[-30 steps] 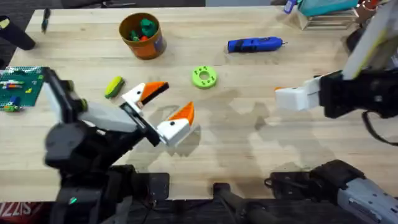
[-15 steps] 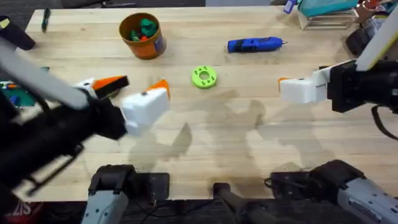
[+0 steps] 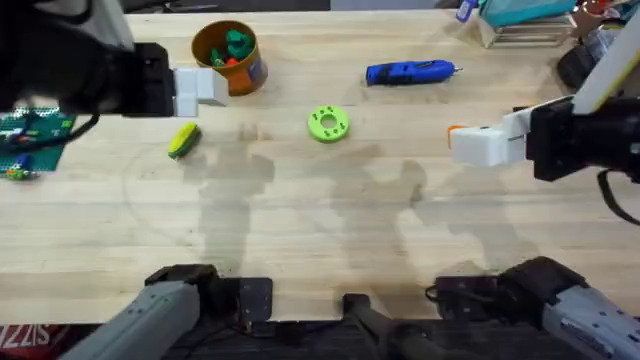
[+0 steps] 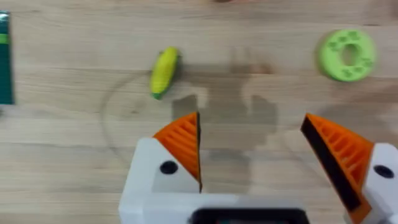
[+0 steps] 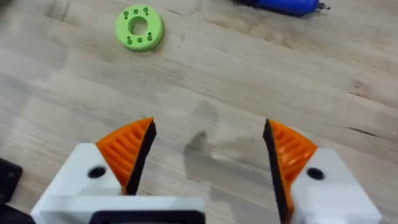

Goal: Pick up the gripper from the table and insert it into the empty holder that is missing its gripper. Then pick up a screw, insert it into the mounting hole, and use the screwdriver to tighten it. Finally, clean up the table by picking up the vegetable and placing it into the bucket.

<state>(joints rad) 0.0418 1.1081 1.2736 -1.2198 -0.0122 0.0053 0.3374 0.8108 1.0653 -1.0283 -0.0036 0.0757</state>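
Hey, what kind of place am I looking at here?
Probably a robotics lab bench: a wooden table, a blue electric screwdriver, a green circuit board, and toy props, like the yellow vegetable beside an orange bucket.

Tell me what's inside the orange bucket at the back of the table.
The bucket holds a green toy on top with a red piece beside it. Whatever lies beneath them is hidden by the toys and the bucket's wall.
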